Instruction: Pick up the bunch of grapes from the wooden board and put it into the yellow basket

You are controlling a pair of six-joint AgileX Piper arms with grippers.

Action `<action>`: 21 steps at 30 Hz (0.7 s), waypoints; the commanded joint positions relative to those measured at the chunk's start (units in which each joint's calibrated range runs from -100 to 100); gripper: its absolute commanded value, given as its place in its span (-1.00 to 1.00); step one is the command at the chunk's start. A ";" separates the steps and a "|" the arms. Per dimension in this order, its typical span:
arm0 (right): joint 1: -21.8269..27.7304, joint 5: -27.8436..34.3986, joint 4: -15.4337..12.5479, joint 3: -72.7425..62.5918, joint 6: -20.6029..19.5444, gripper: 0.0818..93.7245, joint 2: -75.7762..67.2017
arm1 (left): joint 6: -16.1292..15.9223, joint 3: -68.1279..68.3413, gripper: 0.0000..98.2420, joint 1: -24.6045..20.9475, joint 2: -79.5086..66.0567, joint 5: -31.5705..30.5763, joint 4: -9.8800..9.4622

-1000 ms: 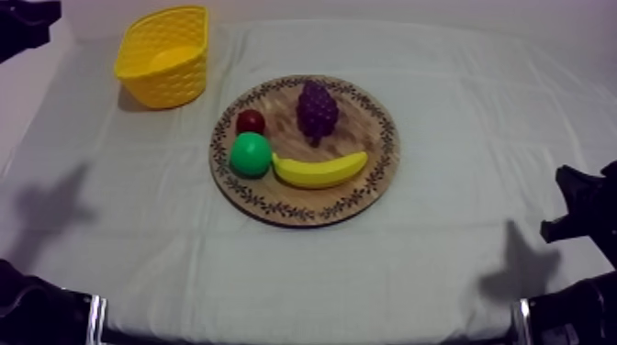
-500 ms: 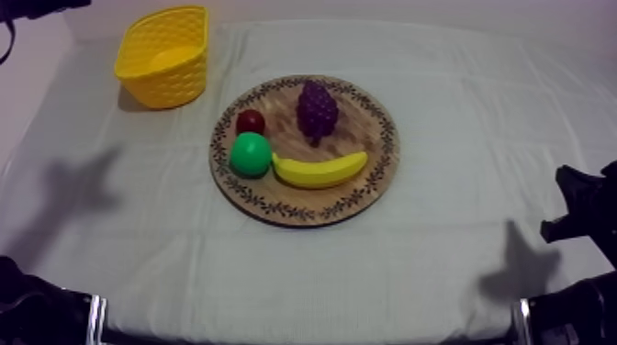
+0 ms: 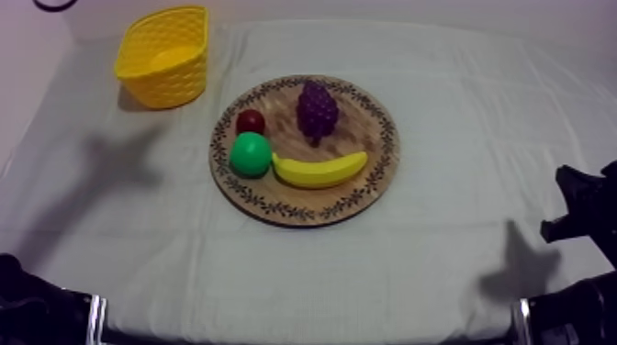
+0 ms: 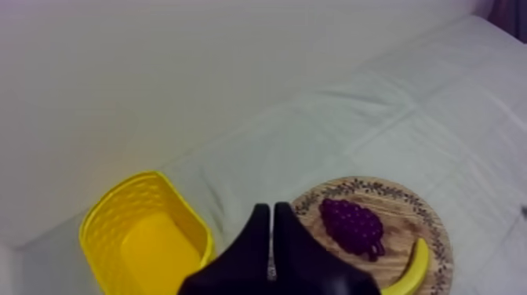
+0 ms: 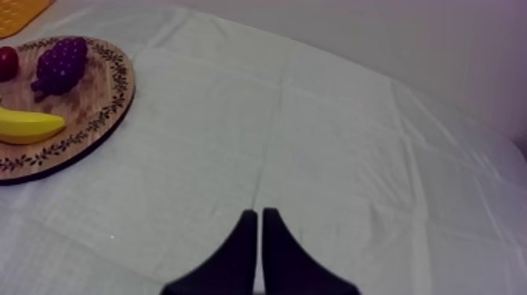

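The purple bunch of grapes [image 3: 317, 110] lies on the far part of the round wooden board [image 3: 363, 128], apart from the other fruit. The yellow basket [image 3: 162, 55] stands at the far left, with nothing in it. In the left wrist view my left gripper [image 4: 270, 209] is shut on nothing, high above the cloth between the basket [image 4: 141, 243] and the grapes [image 4: 353, 227]. My right gripper [image 5: 259, 212] is also shut on nothing, high over bare cloth, well to the right of the board [image 5: 94, 86] and grapes [image 5: 59, 67].
On the board also lie a small red fruit [image 3: 250, 121], a round green fruit [image 3: 250, 154] and a banana [image 3: 319, 171] near its front. My right arm [image 3: 580, 213] rests at the table's right edge. An arm's shadow [image 3: 110, 161] falls left of the board.
My left arm has risen out of the upper left corner of the top view, and its shadow has slid right across the cloth toward the board. The right arm has stayed still.
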 commanded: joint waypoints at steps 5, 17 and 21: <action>0.00 -0.01 -0.02 -0.01 0.00 -0.99 0.00 | -0.21 -6.39 -1.00 2.53 6.49 3.10 -0.42; 0.00 -0.01 -0.02 -0.01 0.00 -0.99 0.00 | -0.54 -17.47 -1.00 7.18 17.66 6.78 -0.88; 0.00 -0.01 -0.02 -0.01 0.00 -0.99 0.00 | -1.36 -23.12 -1.00 8.59 21.57 11.27 -1.00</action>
